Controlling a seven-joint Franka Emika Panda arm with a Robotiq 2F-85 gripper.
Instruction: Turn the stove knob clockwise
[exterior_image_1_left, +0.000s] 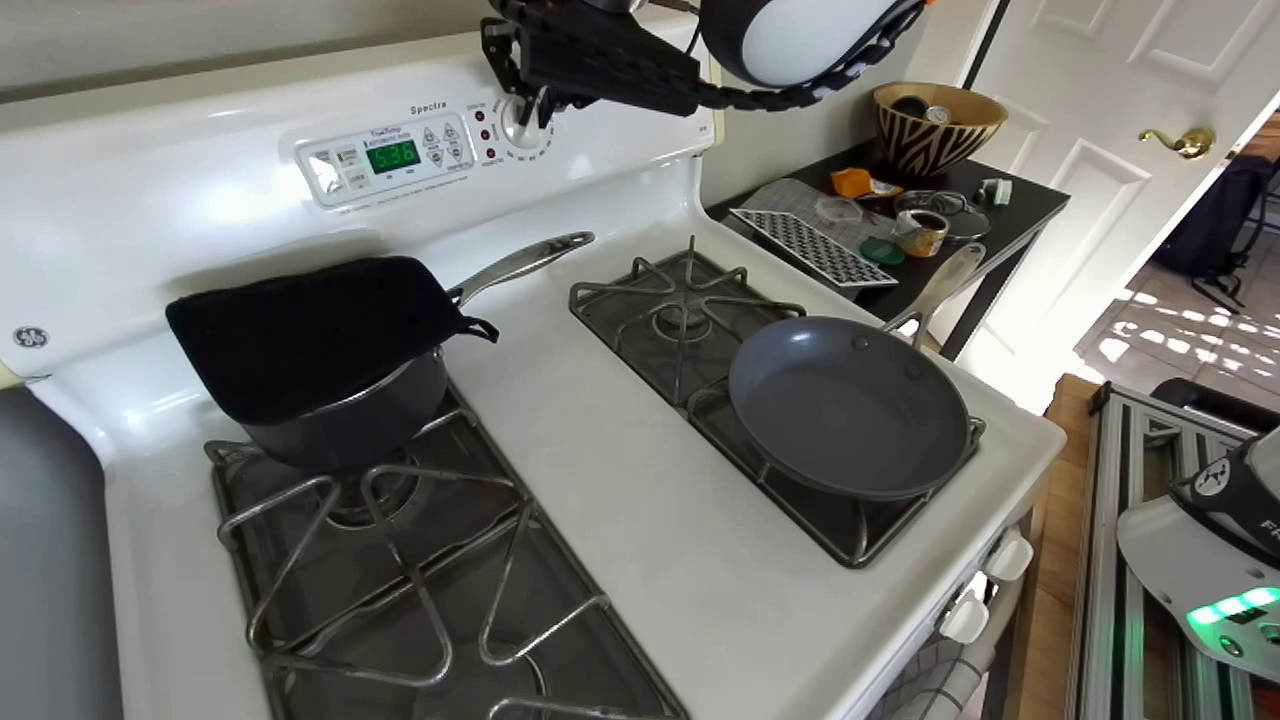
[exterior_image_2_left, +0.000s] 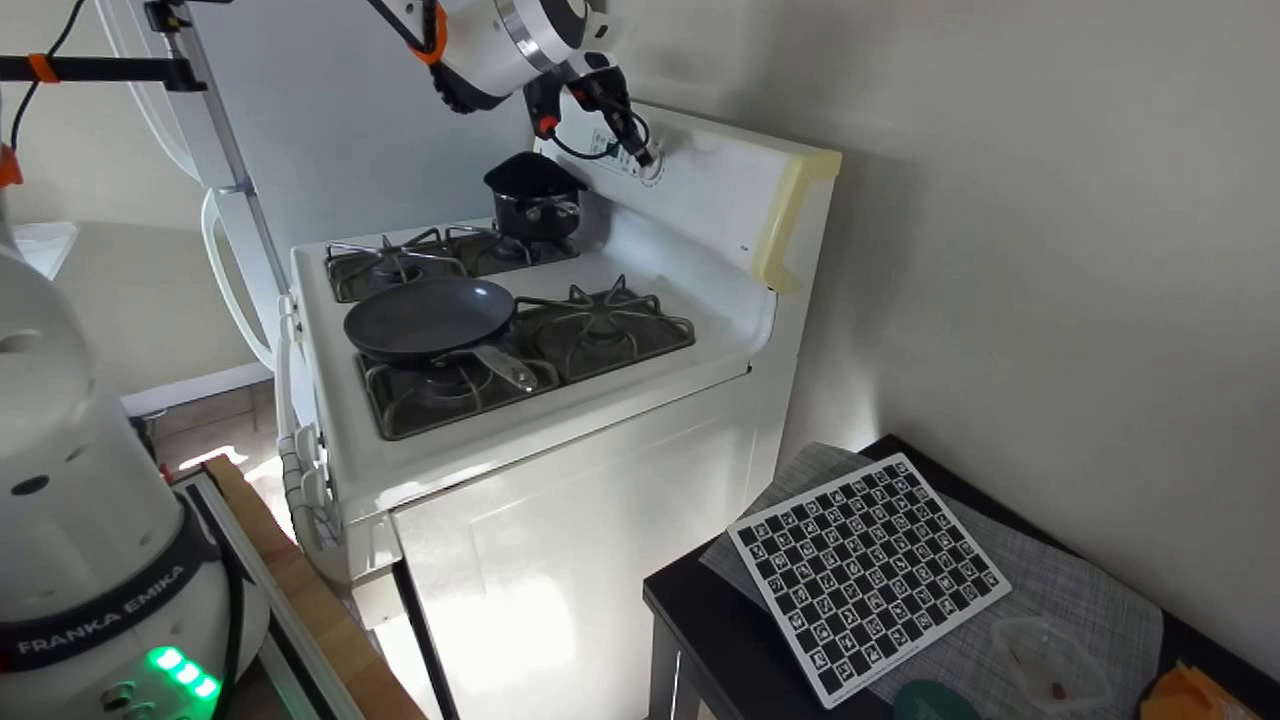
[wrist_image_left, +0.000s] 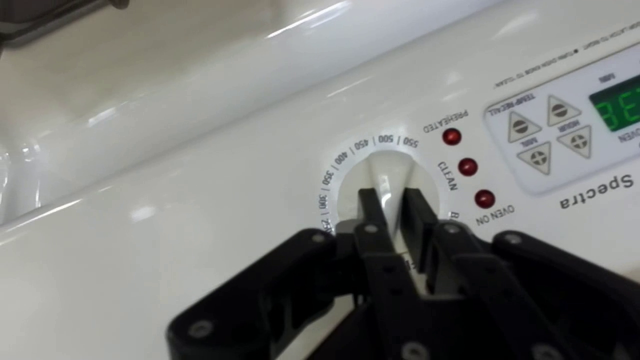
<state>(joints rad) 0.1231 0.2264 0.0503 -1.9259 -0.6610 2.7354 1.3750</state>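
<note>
The stove knob (wrist_image_left: 392, 167) is a white round dial with a raised central ridge, ringed by printed temperature numbers, on the stove's back panel. In the wrist view my gripper (wrist_image_left: 394, 200) has one black finger on each side of the ridge, both appearing to touch it. The lower part of the dial is hidden by the fingers. In both exterior views the gripper (exterior_image_1_left: 535, 112) (exterior_image_2_left: 643, 155) reaches the panel at the knob (exterior_image_1_left: 515, 130) (exterior_image_2_left: 654, 172), which it partly covers.
Beside the knob are red indicator lights (wrist_image_left: 467, 167) and a green-lit display (exterior_image_1_left: 393, 156). A pot (exterior_image_1_left: 350, 415) with a black cloth item (exterior_image_1_left: 310, 330) over it stands at the back burner. A grey frying pan (exterior_image_1_left: 850, 410) sits on a front burner. Metal grates (exterior_image_1_left: 685, 300) rise from the stovetop.
</note>
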